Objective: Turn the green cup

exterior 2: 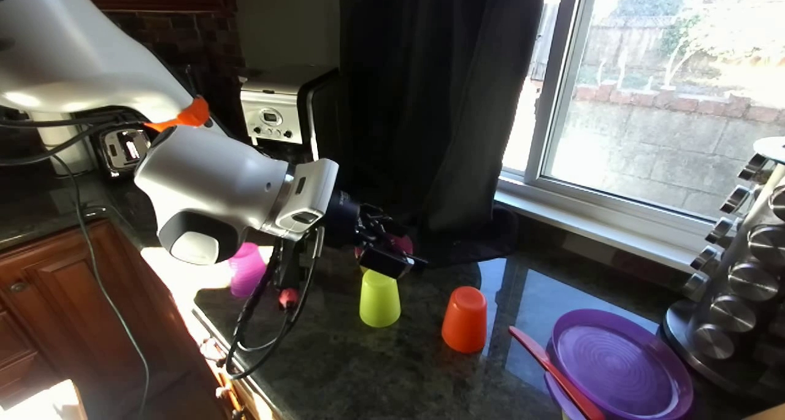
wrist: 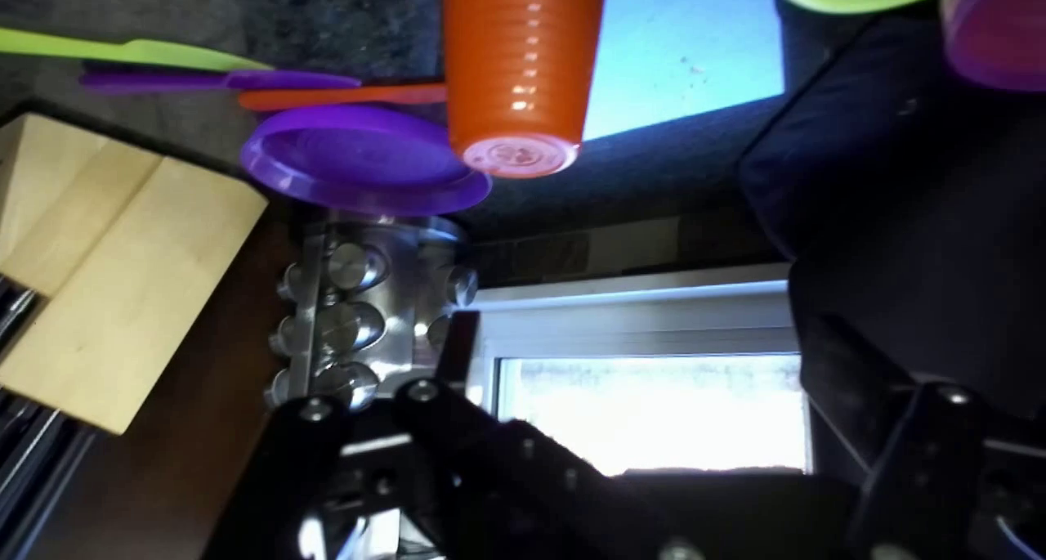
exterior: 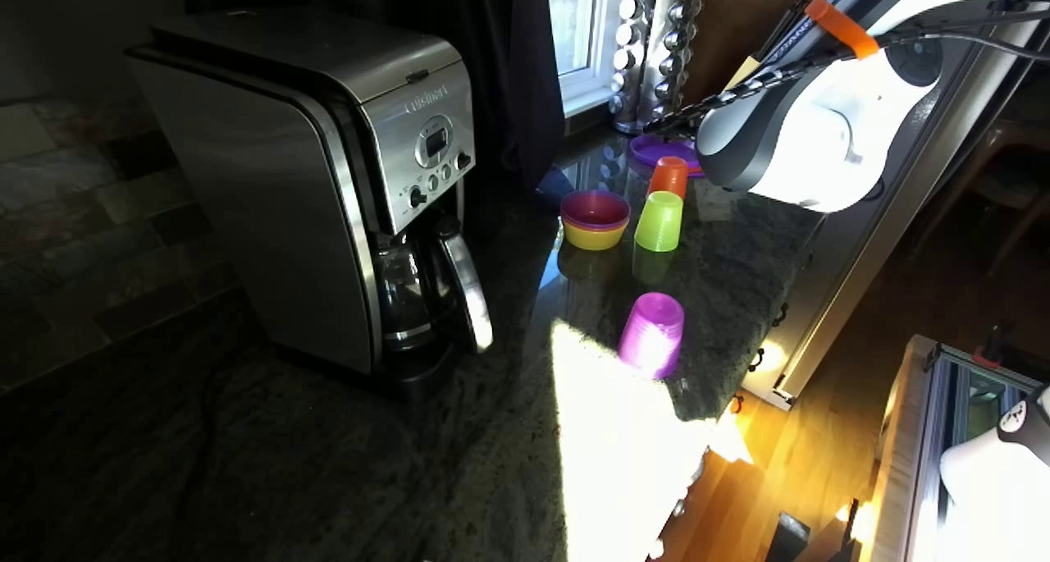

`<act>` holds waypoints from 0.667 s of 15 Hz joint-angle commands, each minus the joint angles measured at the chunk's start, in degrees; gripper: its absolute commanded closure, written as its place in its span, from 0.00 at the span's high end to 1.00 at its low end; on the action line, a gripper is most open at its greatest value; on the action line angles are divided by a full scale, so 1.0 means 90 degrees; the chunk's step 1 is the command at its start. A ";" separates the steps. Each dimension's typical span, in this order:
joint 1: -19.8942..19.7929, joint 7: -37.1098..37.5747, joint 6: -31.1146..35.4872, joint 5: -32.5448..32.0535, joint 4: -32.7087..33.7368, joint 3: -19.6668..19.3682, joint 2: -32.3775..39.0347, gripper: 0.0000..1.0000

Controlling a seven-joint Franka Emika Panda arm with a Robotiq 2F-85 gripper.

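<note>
In an exterior view, the lime-green plastic cup (exterior 2: 379,300) stood mouth-down at lower centre, presumably so it could be turned upright; the Robotiq gripper (wrist: 650,335) was spread and empty, probably to admit it.

I am in a kitchen, and by its look a home one. On the dark stone bench (exterior: 451,480) I see a coffee maker (exterior: 320,193) with its glass carafe (exterior: 402,295), near a tiled wall (exterior: 90,209). In an exterior view I have wooden cabinets (exterior 2: 64,285), and a spice rack (exterior 2: 730,285) by a window (exterior 2: 644,107) with a dark curtain (exterior 2: 423,113), looking onto a block wall (exterior 2: 650,156) outdoors. My wrist view adds a wooden knife block (wrist: 122,282). I also make out a green cup (exterior 2: 379,300), stacked bowls (exterior: 595,235) and a purple plate (exterior 2: 619,368).
</note>
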 commanded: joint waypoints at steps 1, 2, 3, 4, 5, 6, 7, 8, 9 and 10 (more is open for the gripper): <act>0.0082 0.0159 -0.1178 -0.0237 -0.0589 0.0114 -0.1275 1.00; 0.0096 0.0119 -0.1545 -0.0242 -0.0635 0.0110 -0.1561 1.00; 0.0109 0.0057 -0.1943 -0.0245 -0.0680 0.0079 -0.1848 1.00; 0.0142 -0.0215 -0.2476 -0.0019 -0.0406 0.0023 -0.1944 1.00; 0.0189 -0.0429 -0.2981 0.0148 -0.0243 -0.0065 -0.2047 1.00; 0.0136 -0.0453 -0.3472 0.0046 -0.0337 -0.0144 -0.2338 1.00; 0.0061 -0.0396 -0.3969 -0.0154 -0.0510 -0.0230 -0.2659 1.00; 0.0014 -0.0484 -0.4482 -0.0157 -0.0478 -0.0323 -0.2793 1.00; -0.0050 -0.0562 -0.5001 -0.0182 -0.0445 -0.0431 -0.2894 1.00; -0.0166 -0.0618 -0.5524 -0.0234 -0.0394 -0.0508 -0.2920 1.00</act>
